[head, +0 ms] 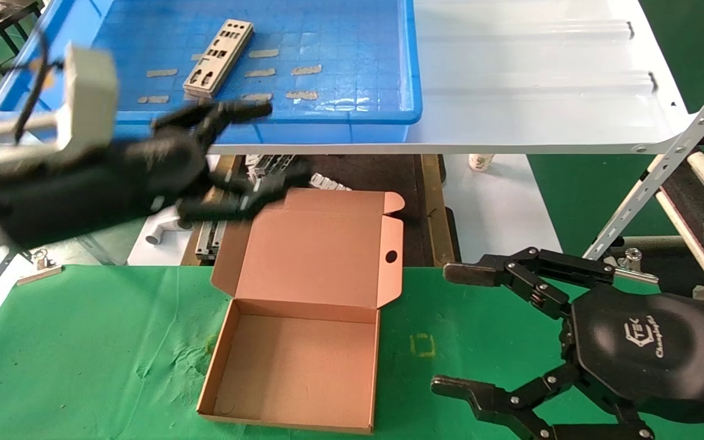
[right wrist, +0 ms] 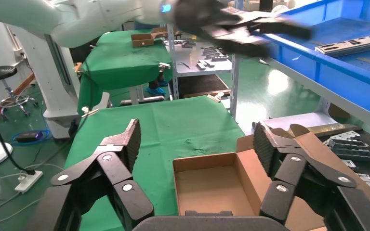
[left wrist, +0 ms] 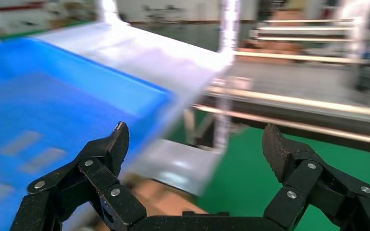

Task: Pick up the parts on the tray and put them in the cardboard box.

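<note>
Green floor (right wrist: 270, 91), green-clothed table (head: 95, 342)

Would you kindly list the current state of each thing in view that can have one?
cardboard box: lid open, nothing inside.
part: lying flat in the tray, not gripped.
tray: on the white shelf, holding one part.
left gripper: open, empty, at the tray's near edge.
right gripper: open, empty, over the green table.

Light: bright, even, from overhead.
Glare: white shelf (head: 529, 91) washes out; sheen streaks the tray (head: 327, 113) floor.
Blur: my left gripper (head: 248, 153) smears; its wrist view's background streaks.
Sharp: cardboard box (head: 303, 342), my right gripper (head: 456, 330).
</note>
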`<state>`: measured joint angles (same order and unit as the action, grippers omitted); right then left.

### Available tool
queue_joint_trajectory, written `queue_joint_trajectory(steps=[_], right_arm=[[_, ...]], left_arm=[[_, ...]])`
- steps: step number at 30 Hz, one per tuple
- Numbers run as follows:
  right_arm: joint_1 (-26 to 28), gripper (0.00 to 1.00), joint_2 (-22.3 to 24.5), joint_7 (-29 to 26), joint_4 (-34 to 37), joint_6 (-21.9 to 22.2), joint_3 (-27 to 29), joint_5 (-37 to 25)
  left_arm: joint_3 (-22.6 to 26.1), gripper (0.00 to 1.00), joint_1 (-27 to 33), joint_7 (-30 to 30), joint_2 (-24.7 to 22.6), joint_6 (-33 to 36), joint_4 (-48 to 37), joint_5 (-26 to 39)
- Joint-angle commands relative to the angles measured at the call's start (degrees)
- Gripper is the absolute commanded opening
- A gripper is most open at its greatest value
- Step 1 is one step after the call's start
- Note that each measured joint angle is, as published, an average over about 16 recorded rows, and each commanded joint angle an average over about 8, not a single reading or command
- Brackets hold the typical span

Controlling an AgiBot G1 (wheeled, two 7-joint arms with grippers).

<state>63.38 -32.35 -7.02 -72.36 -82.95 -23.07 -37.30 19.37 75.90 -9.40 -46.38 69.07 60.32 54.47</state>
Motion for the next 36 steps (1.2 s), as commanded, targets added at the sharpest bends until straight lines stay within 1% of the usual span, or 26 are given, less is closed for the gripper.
queue_joint_trajectory(steps=[1,6,10,16,25,34,36], right_arm=[[0.0,0.0,0.0,0.0,0.0,0.0,0.0,0.0],[0.0,0.0,0.0,0.0,0.0,0.0,0.0,0.0],[0.0,0.0,0.0,0.0,0.0,0.0,0.0,0.0],[0.0,0.0,0.0,0.0,0.0,0.0,0.0,0.0],[0.0,0.0,0.0,0.0,0.0,0.0,0.0,0.0],[0.0,0.0,0.0,0.0,0.0,0.0,0.0,0.0],[0.0,0.0,0.0,0.0,0.0,0.0,0.0,0.0]], left_arm=[[0.7,1.0,3.2,0.4,-2.4,-3.2,-2.6,2.7],[3.8,1.0,12.7,0.7,-7.3,-7.7,-14.2,9.6],[6.2,1.0,19.8,0.6,-10.3,-10.6,-24.0,14.5],[8.4,1.0,27.3,1.4,-13.9,-14.6,-36.3,19.4],[10.3,1.0,33.3,2.3,-18.0,-17.9,-48.9,22.8],[10.6,1.0,35.5,4.1,-20.6,-21.4,-55.4,23.4],[10.4,0.98,35.7,4.2,-21.0,-22.1,-56.4,23.2]])
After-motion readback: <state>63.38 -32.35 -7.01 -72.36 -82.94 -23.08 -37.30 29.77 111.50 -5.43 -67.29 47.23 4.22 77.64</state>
